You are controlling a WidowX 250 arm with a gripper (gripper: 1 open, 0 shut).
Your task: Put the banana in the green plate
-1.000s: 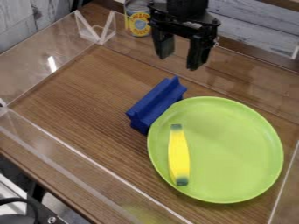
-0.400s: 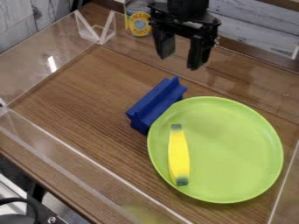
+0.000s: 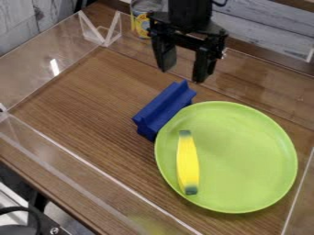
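Note:
The yellow banana [image 3: 186, 162] lies inside the green plate [image 3: 252, 156], on its left side, running from near the back rim toward the front. The plate rests on the wooden table at the right front. My gripper [image 3: 183, 58] hangs above the table at the back, well behind the plate and apart from the banana. Its two dark fingers stand open with nothing between them.
A blue rectangular block [image 3: 164, 107] lies against the plate's left rim. Clear plastic walls [image 3: 50, 147] fence the table on the left and front. A yellow can [image 3: 145, 23] and a clear stand [image 3: 98, 29] sit at the back.
The gripper has shifted slightly to the left and toward the front; it stays open. The banana, plate and block have not moved.

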